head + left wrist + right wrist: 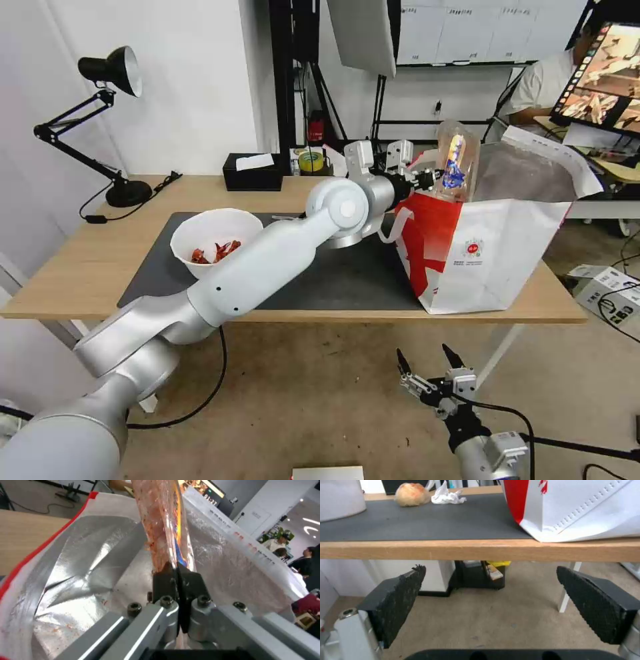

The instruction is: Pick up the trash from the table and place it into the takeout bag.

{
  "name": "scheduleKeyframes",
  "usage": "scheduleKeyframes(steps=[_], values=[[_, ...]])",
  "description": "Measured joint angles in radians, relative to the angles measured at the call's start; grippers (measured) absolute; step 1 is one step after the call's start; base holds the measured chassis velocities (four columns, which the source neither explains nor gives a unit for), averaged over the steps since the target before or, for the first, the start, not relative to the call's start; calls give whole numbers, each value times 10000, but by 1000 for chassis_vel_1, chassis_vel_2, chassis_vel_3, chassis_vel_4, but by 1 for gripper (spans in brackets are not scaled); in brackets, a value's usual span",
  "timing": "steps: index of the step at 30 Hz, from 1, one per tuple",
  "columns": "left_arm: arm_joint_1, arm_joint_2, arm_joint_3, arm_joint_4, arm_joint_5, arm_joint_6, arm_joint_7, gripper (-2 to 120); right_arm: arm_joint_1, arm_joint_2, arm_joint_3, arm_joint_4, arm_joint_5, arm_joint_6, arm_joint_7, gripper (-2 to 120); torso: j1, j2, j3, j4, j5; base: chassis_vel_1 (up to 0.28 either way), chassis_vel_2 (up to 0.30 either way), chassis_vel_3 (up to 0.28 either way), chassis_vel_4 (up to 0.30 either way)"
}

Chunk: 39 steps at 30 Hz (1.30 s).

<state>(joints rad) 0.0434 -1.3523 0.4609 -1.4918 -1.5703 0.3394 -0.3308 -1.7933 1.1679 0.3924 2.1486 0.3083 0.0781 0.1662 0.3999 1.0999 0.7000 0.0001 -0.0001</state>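
Observation:
My left gripper (430,178) reaches across the table (80,267) and is shut on the edge of the clear clamshell tray (457,159). It holds the tray upright over the open mouth of the red-and-white takeout bag (493,257). In the left wrist view the fingers (166,580) pinch the tray (163,517) above the foil lining (83,555). The white bowl (213,241) with red shell scraps sits on the dark mat (347,280). The bagged bun (408,497) and the crumpled tissue (446,496) lie on the mat behind it. My right gripper (423,352) hangs open below the table's front edge.
A black tissue box (252,172) and a roll of tape (311,161) stand at the table's back edge. A black desk lamp (107,120) is at the back left. The bag stands at the table's right end, close to the front edge (480,548).

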Motion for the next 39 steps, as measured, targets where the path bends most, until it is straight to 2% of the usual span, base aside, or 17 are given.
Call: scheduleKeyframes(steps=[4, 7, 8, 10, 12, 18, 19, 22, 23, 27, 30, 31, 33, 34, 36, 38, 39], values=[[-8, 49, 0, -25, -21, 25, 45, 1, 51, 28, -45, -31, -19, 0, -3, 100, 0, 0, 0, 0, 0, 0, 0, 0, 0], [-78, 50, -5, -36, -34, 28, 55, 14, 73, 39, -69, -77, -48, 0, -6, 100, 0, 1, 0, 0, 0, 0, 0, 0, 0], [-78, 50, -5, -36, -34, 28, 55, 14, 73, 39, -69, -77, -48, 0, -6, 100, 0, 1, 0, 0, 0, 0, 0, 0, 0], [-108, 24, -28, -54, -55, 28, 57, 25, 80, 43, -79, -104, -69, 0, -7, 100, 0, 0, 0, 0, 0, 0, 0, 0, 0], [-114, 10, -52, -68, -74, 28, 57, 28, 81, 44, -83, -111, -74, -1, -8, 100, 0, 1, 0, -1, 0, 0, 0, 0, 0], [-214, 167, -189, -476, -359, 29, 21, 54, 121, 30, -150, -136, -100, -20, -10, 100, 0, 1, 0, -3, 0, 0, 0, 0, 0], [-214, 167, -189, -476, -359, 29, 21, 54, 121, 30, -150, -136, -100, -20, -10, 100, 0, 1, 0, -3, 0, 0, 0, 0, 0], [-266, 536, -364, -809, -426, 15, 17, 69, 160, -2, -268, -137, -123, -36, -13, 100, 0, 0, 0, -1, 0, 0, 0, 0, 0], [-266, 536, -364, -809, -426, 15, 17, 69, 160, -2, -268, -137, -123, -36, -13, 100, 0, 0, 0, -1, 0, 0, 0, 0, 0], [-204, 1027, -598, -1232, -433, -73, 50, 82, 216, -29, -348, -139, -134, -52, -14, 100, 0, 1, 0, -1, 0, 0, 0, 0, 0], [187, 1673, -803, -1787, -371, -149, 104, 96, 244, -70, -391, -120, -135, -60, -14, 100, 0, 1, 0, 0, -2, 0, 0, 0, 0], [187, 1673, -803, -1787, -371, -149, 104, 96, 244, -70, -391, -120, -135, -60, -14, 100, 0, 1, 0, 0, -2, 0, 0, 0, 0], [585, 2249, -888, -2219, -153, -420, 261, 99, 261, -110, -398, -67, -119, -60, -11, 100, 0, 1, 0, 0, -3, 0, 0, 0, 0], [585, 2249, -888, -2219, -153, -420, 261, 99, 261, -110, -398, -67, -119, -60, -11, 100, 0, 1, 0, 0, -3, 0, 0, 0, 0], [1126, 2948, -886, -2715, 482, -1232, 526, 100, 297, -143, -398, -20, -85, -41, -10, 100, 0, 1, 0, -1, -2, 0, 0, 0, 0], [1299, 3176, -902, -2874, 691, -1417, 613, 100, 310, -153, -399, -6, -70, -8, -12, 100, 0, 1, 0, 0, -4, 0, 0, 0, 0], [1653, 3583, -1023, -3164, 1026, -1583, 804, 100, 335, -163, -398, 2, -52, 54, -11, 100, 0, 1, 0, 1, -3, 0, 0, 0, 0]])
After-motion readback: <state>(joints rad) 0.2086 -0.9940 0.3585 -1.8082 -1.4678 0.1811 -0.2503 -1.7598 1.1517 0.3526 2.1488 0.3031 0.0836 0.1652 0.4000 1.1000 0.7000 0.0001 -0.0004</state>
